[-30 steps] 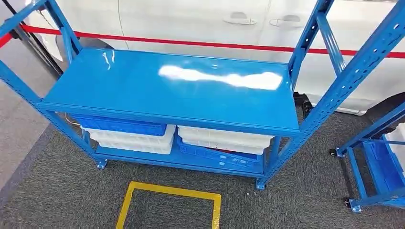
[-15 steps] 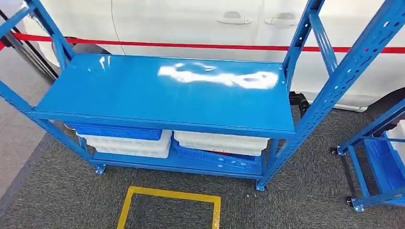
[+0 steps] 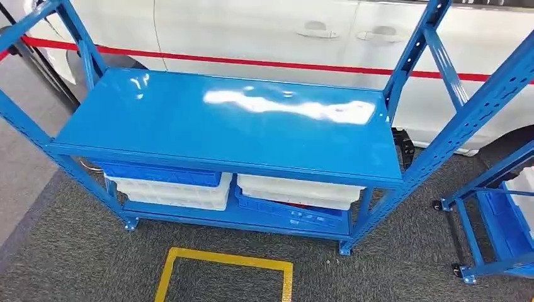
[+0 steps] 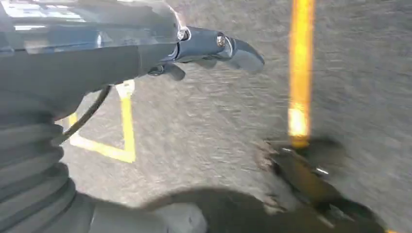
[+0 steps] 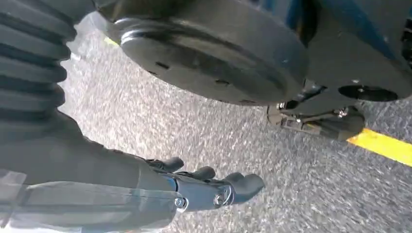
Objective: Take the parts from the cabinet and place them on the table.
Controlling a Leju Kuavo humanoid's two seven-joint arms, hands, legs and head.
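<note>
Both arms hang over the grey carpet, left hand (image 4: 214, 48) and right hand (image 5: 209, 187) loose and holding nothing (parts presumably inside), while crates (image 3: 173, 185) sit low in the blue rack (image 3: 233, 126).

The left hand (image 4: 204, 51) hangs low with nothing in it, its fingers (image 4: 243, 52) stretched out. The right hand (image 5: 204, 187) hangs low too, holding nothing, its fingers (image 5: 245, 184) a little bent.

Blue rack (image 3: 227, 126) on grey carpet (image 3: 390, 270); white and blue bins (image 3: 173, 185) on bottom shelf.
</note>
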